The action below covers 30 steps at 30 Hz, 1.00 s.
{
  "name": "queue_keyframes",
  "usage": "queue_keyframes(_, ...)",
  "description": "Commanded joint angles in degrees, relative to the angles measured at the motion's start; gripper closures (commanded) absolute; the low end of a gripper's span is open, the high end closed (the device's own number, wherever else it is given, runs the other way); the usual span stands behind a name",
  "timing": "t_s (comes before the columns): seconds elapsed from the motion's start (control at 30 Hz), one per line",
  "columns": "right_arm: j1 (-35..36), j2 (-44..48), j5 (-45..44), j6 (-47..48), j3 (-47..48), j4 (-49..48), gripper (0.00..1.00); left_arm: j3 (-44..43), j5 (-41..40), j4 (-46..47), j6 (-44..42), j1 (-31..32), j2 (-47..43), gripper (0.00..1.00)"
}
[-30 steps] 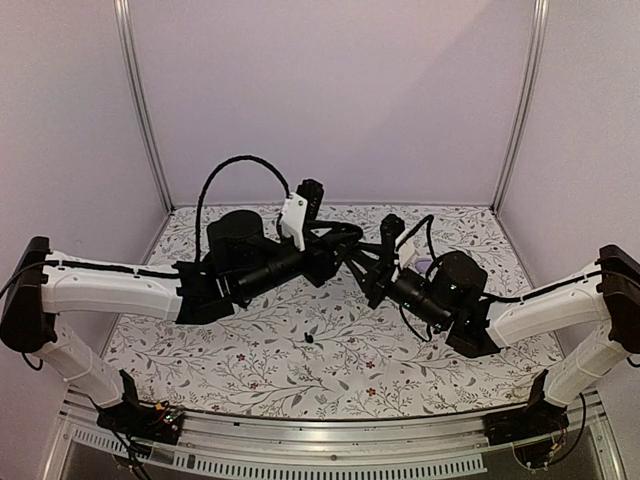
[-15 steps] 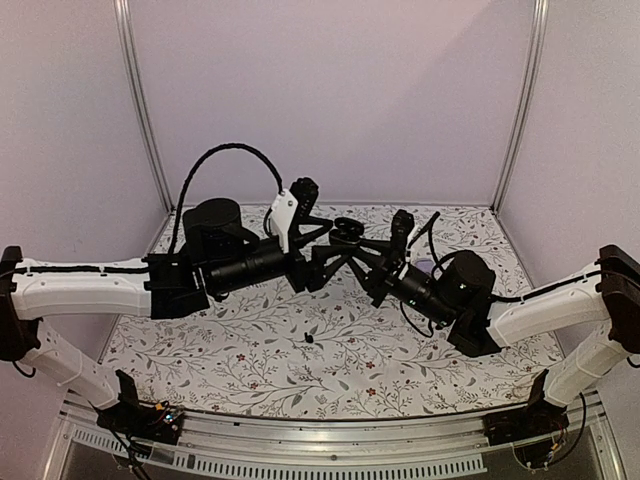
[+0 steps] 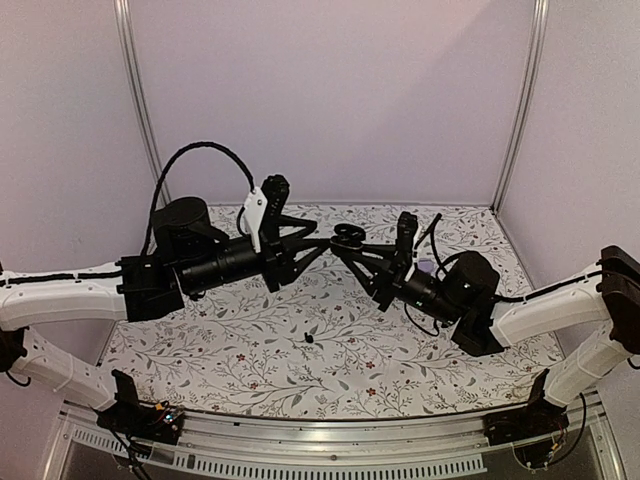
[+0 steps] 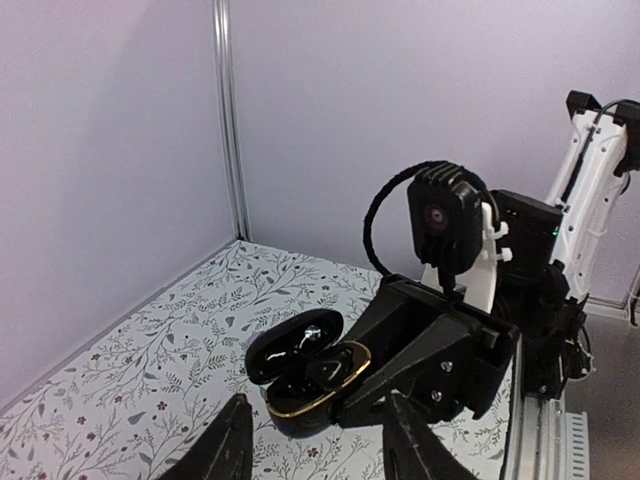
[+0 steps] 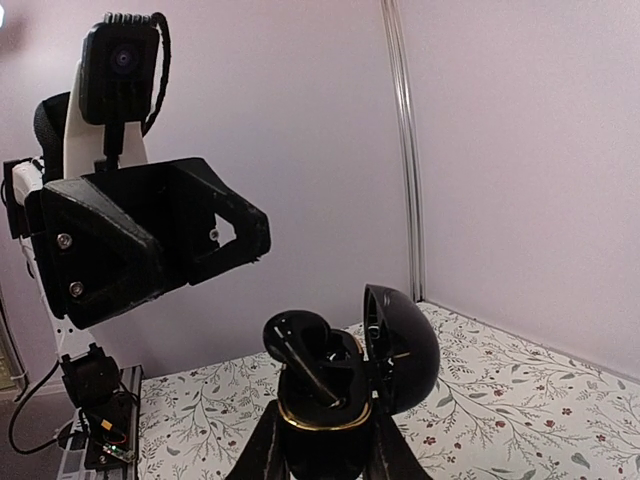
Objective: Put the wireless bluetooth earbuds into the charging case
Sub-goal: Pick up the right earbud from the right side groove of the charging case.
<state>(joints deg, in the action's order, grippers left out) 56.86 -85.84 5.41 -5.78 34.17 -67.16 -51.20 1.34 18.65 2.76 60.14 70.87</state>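
Backing left gripper away from charging case, jaws parted, empty. Clamping open case aloft in right gripper, just ahead of left jaws. First earbud tilted up above the case's rim, not seated; second earbud on cloth below grippers, fetch next.

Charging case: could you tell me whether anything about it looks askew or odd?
Yes: one earbud stands tilted above the gold rim of the open charging case, not seated; the other earbud lies loose on the cloth.
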Motion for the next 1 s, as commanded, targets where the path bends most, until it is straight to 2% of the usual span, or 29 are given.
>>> queue_keyframes(0.0,-0.76,2.74,1.79,-0.66,-0.26,1.70,1.00,0.12,3.83,-3.17,-4.26,-1.04,-1.91,0.60)
queue_keyframes(0.23,-0.79,3.05,4.31,0.34,0.18,3.99,1.00,-2.62,5.55,-8.59,-9.01,-0.99,-0.27,0.73)
queue_keyframes(0.37,-0.79,2.89,5.70,0.40,0.45,4.95,1.00,-2.49,5.04,-8.05,-11.17,-1.07,-0.03,0.76)
queue_keyframes(0.67,-0.79,2.38,8.15,1.77,1.58,7.22,1.00,-2.89,5.72,-8.66,-13.57,-1.00,1.08,0.77)
queue_keyframes(0.97,-0.79,2.17,8.83,2.34,2.08,7.63,1.00,-2.67,7.47,-8.99,-14.21,-1.01,1.83,0.72)
